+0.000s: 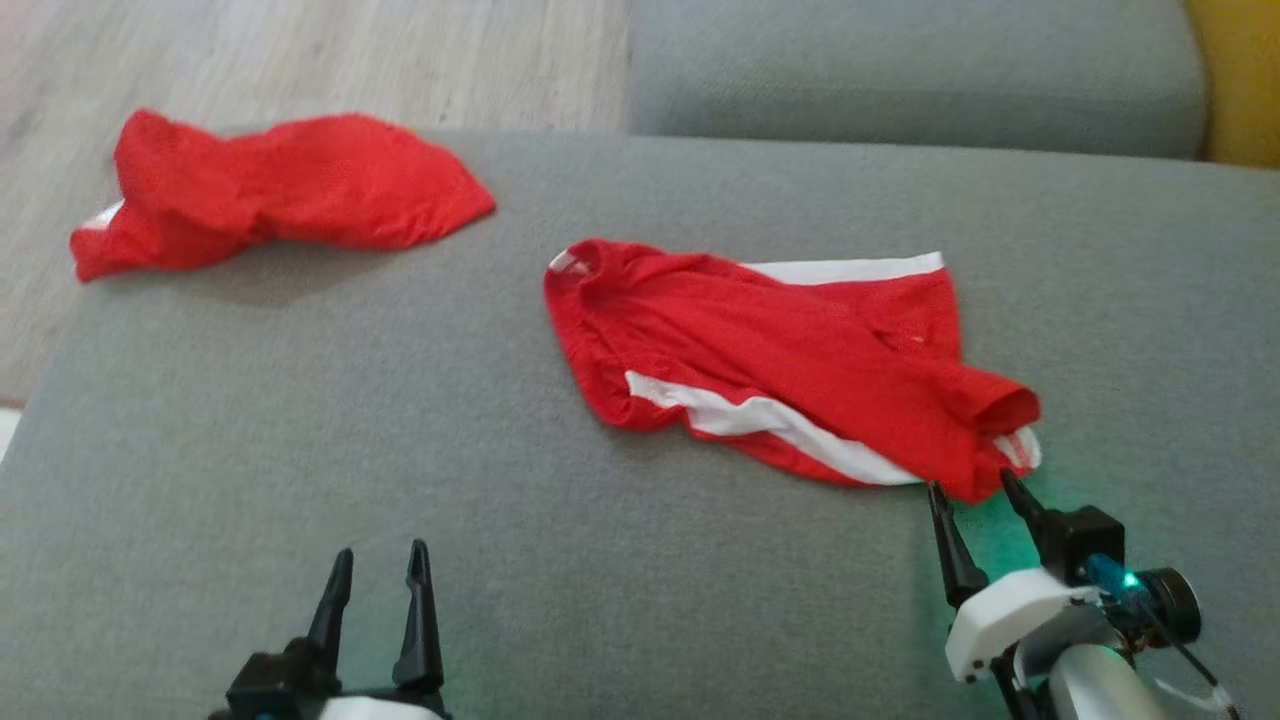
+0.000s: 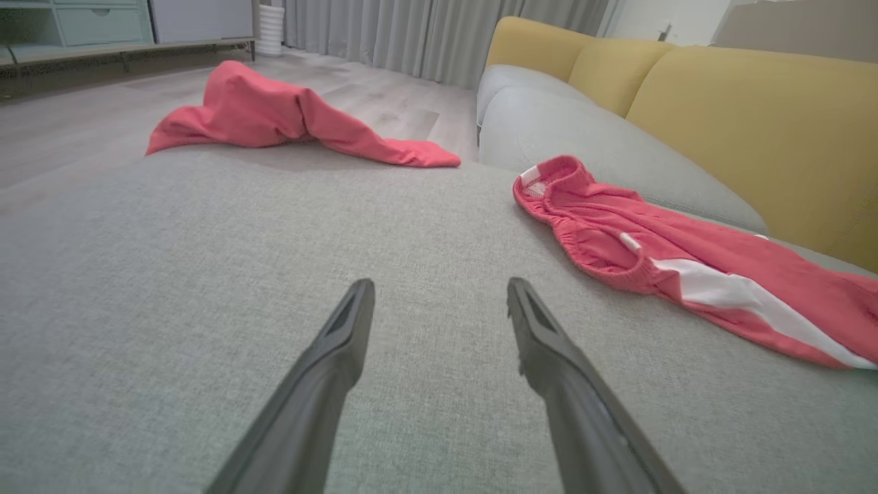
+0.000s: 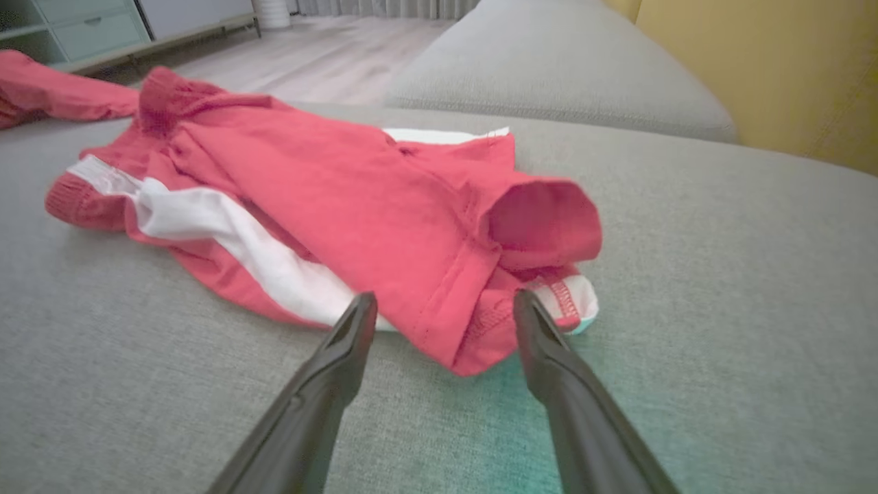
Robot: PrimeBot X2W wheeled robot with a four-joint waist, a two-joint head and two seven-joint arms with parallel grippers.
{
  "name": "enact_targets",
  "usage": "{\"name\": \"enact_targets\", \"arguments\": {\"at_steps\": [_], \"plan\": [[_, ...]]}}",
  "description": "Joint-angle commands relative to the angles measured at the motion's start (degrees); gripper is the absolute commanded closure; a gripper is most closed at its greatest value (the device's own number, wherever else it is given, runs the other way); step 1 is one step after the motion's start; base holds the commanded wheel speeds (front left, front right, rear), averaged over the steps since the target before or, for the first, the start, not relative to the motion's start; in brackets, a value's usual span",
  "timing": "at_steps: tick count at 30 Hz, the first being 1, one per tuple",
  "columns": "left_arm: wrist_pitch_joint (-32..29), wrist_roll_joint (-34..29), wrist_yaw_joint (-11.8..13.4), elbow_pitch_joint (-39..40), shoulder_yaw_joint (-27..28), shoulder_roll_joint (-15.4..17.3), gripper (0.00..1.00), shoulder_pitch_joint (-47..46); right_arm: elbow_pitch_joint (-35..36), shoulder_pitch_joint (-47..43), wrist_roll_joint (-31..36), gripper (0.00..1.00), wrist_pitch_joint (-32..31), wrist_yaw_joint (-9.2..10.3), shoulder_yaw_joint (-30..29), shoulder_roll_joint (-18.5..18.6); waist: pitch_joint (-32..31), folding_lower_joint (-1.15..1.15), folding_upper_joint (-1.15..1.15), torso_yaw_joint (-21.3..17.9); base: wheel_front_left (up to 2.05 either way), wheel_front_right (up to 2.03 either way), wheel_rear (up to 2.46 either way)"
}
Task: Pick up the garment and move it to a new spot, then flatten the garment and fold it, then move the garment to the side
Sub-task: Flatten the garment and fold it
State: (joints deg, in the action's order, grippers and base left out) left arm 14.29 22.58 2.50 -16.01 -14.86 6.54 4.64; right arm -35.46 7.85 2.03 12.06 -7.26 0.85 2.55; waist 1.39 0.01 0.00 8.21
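Head view: red, white-striped garment (image 1: 780, 360) on grey sofa (image 1: 300, 450)
Right tool (image 1: 972, 482): wide open, tips at garment's hem, perhaps touching
Left tool (image 1: 381, 549): wide open, empty

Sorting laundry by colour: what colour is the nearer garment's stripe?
White stripe on a red garment; best in right wrist view.

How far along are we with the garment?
Nothing looks done: the striped red garment lies rumpled and unfolded on the grey cushion. In hand: the right gripper, open, straddles its near hem corner; the left gripper is open over bare cushion. Left: grasp, move, flatten, fold, set aside.
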Motion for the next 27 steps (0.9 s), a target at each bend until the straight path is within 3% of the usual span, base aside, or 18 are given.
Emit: {"name": "enact_targets", "arguments": {"at_steps": [1,10,11,12,13,14,16,17,22,27], "plan": [[0.66,-0.7,-0.02,1.53,1.59,-0.15,0.0,-3.46,-0.91,3.62,1.24,0.0,-0.18,-0.23,0.46,0.32,1.87,-0.01,0.0,1.66,0.0,0.0,0.0],[0.69,-0.91,0.15,1.01,1.84,-0.51,0.0,-4.16,-6.37,7.04,0.05,0.0,0.96,-0.23,1.27,0.32,2.73,-0.01,0.0,2.45,0.0,0.0,0.0],[0.69,-0.96,0.15,0.98,1.88,-0.53,0.0,-4.16,-6.42,7.28,-0.38,0.15,1.21,-0.23,1.63,0.32,2.69,-0.01,0.0,2.4,0.0,0.0,0.0],[0.69,-0.96,0.15,0.98,1.88,-0.53,0.0,-4.16,-6.42,7.28,-0.38,0.15,1.21,-0.23,1.63,0.32,2.69,-0.01,0.0,2.4,0.0,0.0,0.0],[0.7,-1.01,0.14,0.97,1.92,-0.54,0.0,-4.13,-6.27,7.54,-0.89,0.44,1.5,-0.23,1.94,0.32,2.64,-0.01,0.0,2.34,0.0,0.0,0.0],[0.7,-1.04,0.14,0.98,1.99,-0.56,0.0,-4.1,-6.18,7.74,-1.46,0.54,1.71,-0.23,2.26,0.32,2.59,-0.01,0.0,2.24,0.0,0.0,0.0],[0.7,-1.1,0.14,0.98,2.16,-0.6,0.0,-4.03,-6.35,8.07,-2.17,0.89,1.97,-0.23,2.94,0.32,2.47,-0.01,0.0,1.96,0.0,0.0,0.0],[0.7,-1.13,0.12,0.97,2.22,-0.61,0.0,-3.99,-6.52,8.26,-2.43,1.0,2.03,-0.23,3.22,0.32,2.42,-0.01,0.0,1.85,0.0,0.0,0.0],[0.7,-1.32,-0.13,0.94,2.43,-0.68,0.0,-3.85,-5.42,9.38,-3.31,1.0,2.52,-0.23,4.53,0.32,2.06,-0.01,0.0,1.54,0.0,0.0,0.0],[0.71,-1.55,-0.15,0.85,2.73,-0.72,0.0,-3.42,0.2,9.32,-7.81,1.0,2.81,-0.23,8.34,0.32,1.26,-0.01,0.0,1.28,0.0,0.0,0.0]]}}
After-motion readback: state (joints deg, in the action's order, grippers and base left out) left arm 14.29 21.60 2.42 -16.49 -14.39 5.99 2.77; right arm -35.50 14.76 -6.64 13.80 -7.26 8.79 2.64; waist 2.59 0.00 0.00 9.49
